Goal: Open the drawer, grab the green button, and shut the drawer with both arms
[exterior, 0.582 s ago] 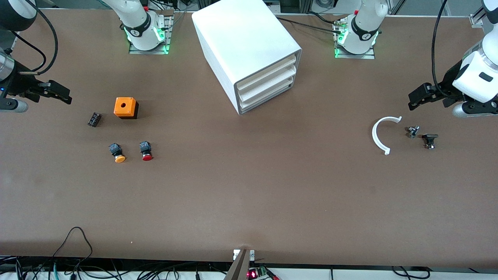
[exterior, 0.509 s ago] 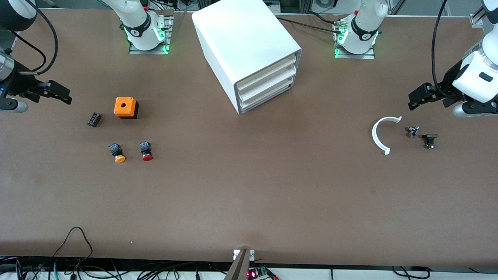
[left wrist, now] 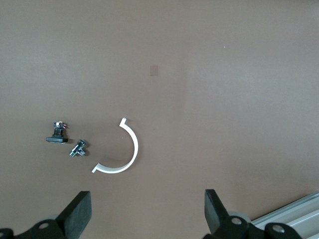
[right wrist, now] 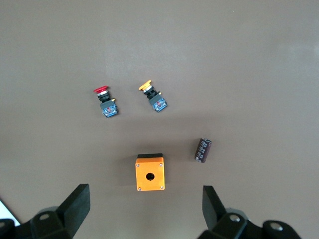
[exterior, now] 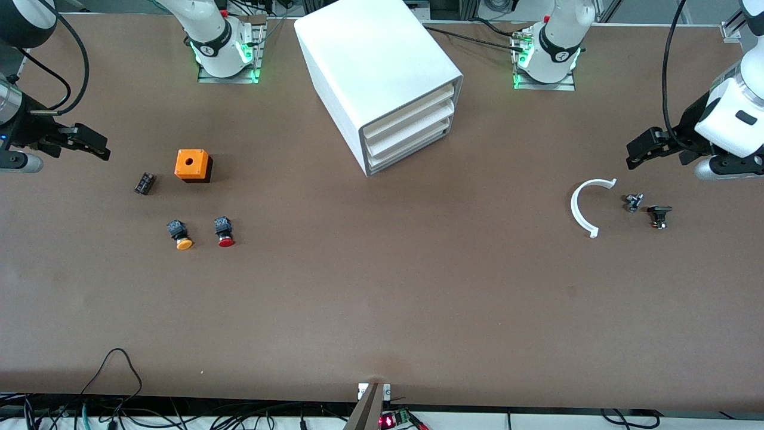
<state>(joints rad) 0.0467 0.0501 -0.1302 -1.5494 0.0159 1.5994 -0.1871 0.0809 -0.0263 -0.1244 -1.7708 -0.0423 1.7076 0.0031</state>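
Observation:
The white cabinet stands in the middle of the table near the arm bases, its three drawers all pushed in. The drawer is the lowest one, with a sloped lip. The button is hidden from every view. My left gripper hangs open over the table at the left arm's end; in the left wrist view this gripper has only bare table between its fingers. My right gripper hangs open over the right arm's end of the table, and in the right wrist view that gripper holds nothing.
Near the right gripper lie an orange box, a black cylinder, an orange-capped button and a red-capped button. Near the left gripper lie a white curved strip, a small metal part and a black part.

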